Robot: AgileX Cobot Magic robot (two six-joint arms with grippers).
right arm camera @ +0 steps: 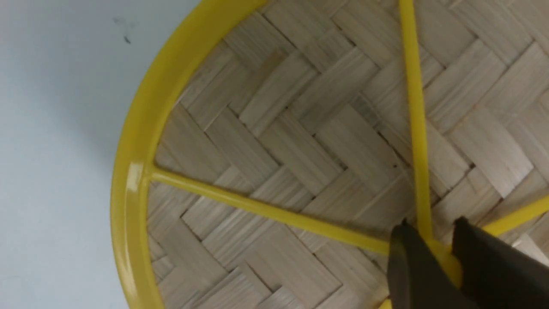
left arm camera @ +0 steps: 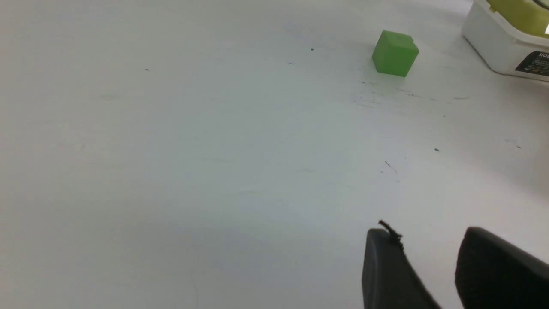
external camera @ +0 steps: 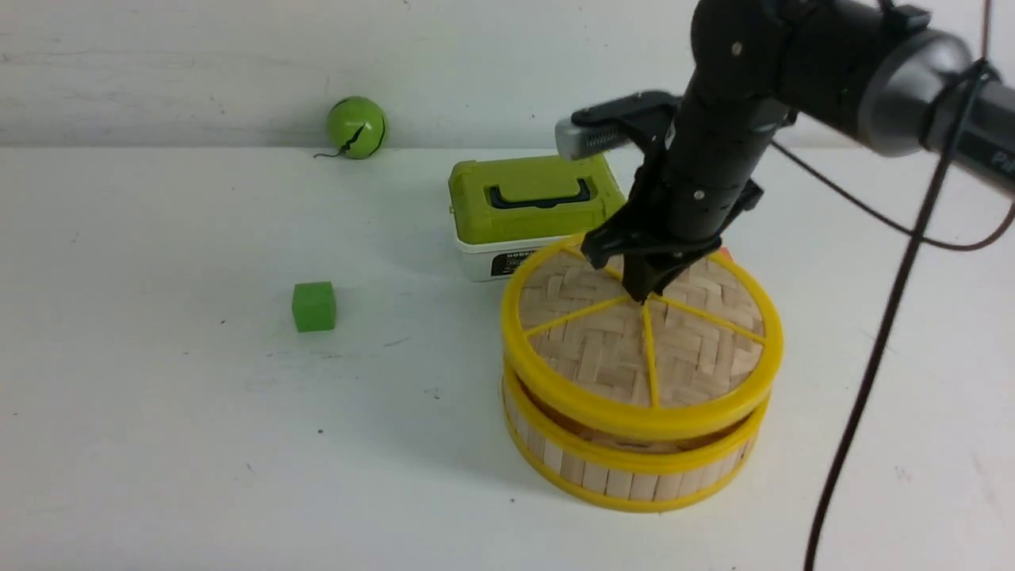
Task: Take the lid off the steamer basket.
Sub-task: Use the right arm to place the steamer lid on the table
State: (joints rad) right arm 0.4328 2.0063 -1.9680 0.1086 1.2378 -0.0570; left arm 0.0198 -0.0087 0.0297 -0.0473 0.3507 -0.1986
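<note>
The lid is a woven bamboo disc with a yellow rim and yellow spokes. It sits slightly tilted over the steamer basket, with a dark gap between their rims on the near side. My right gripper points down at the lid's centre and is shut on the yellow hub. In the right wrist view the lid fills the frame and the right gripper has both fingers clamped on the hub. My left gripper shows only in its wrist view, open and empty over bare table.
A white box with a green handled lid stands just behind the basket and also shows in the left wrist view. A green cube lies to the left. A green ball sits by the back wall. A cable hangs at the right.
</note>
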